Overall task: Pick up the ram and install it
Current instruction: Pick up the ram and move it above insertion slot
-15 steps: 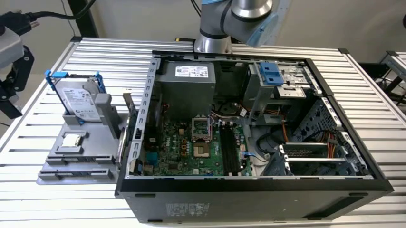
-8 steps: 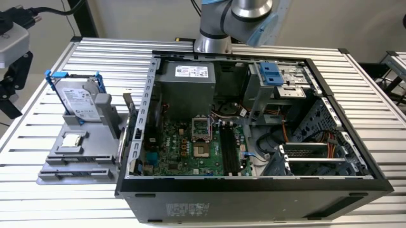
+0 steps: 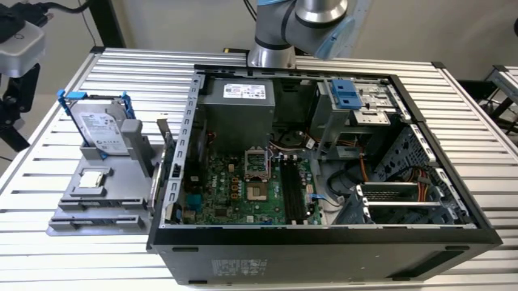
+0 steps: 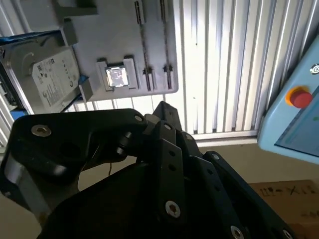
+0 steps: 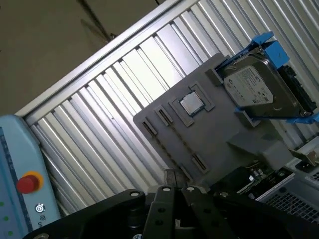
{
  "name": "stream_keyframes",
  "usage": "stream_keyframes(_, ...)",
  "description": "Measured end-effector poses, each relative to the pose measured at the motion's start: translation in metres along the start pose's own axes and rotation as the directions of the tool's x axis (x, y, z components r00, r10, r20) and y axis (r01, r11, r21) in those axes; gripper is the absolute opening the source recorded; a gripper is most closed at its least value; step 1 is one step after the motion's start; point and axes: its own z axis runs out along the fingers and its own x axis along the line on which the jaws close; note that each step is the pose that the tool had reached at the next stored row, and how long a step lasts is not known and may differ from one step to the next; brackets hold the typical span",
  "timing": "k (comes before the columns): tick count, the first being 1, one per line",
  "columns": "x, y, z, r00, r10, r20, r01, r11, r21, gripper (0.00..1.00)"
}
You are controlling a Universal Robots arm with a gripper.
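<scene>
Fingers (image 4: 158,115) of the gripper (image 4: 164,106) look pressed together in both wrist views, and I see nothing pinched between them. The gripper hangs high above the slatted metal table (image 4: 224,64), beside the grey tray (image 4: 119,30). On this tray the hard drive (image 4: 50,79) leans in its blue bracket. Near it a small square processor chip (image 4: 117,77) sits in its seat, and two long narrow grooves (image 4: 143,45) run just beside the chip.

In the exterior view the tray lies at 9 o'clock from the open computer case (image 3: 324,239), close against its wall. The arm (image 3: 299,24) rises at 12 o'clock from the case. On the tray the hard drive is at 12 o'clock from the chip. Inside the case the black memory slots (image 3: 292,191) are at 3 o'clock on the green motherboard (image 3: 227,194).

The ram I cannot find with certainty: whether a stick is in the grooves or in the slots, I cannot tell.
</scene>
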Motion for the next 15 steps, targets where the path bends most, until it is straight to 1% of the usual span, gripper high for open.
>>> stream_keyframes(2,0.0,0.0,0.0,0.9996,-0.03,0.0022,0.03,0.9996,0.0036,0.0)
stream_keyframes(4,0.0,0.0,0.0002,0.9982,-0.06,0.0045,0.06,0.9982,0.0073,0.0)
stream_keyframes(6,0.0,0.0,0.0003,0.9958,-0.092,0.0063,0.092,0.9957,0.0107,0.0)
stream_keyframes(8,0.0,0.0,0.0004,0.9926,-0.122,0.0076,0.121,0.9925,0.0133,0.0)
stream_keyframes(10,0.0,0.0,0.0005,0.9883,-0.152,0.0083,0.152,0.9882,0.0151,0.0)
stream_keyframes(12,0.0,0.0,0.0006,0.9829,-0.184,0.0083,0.184,0.9829,0.0158,0.0)
stream_keyframes(15,-0.0001,0.0002,0.0008,0.9728,-0.232,0.0079,0.232,0.9727,0.0154,0.0)
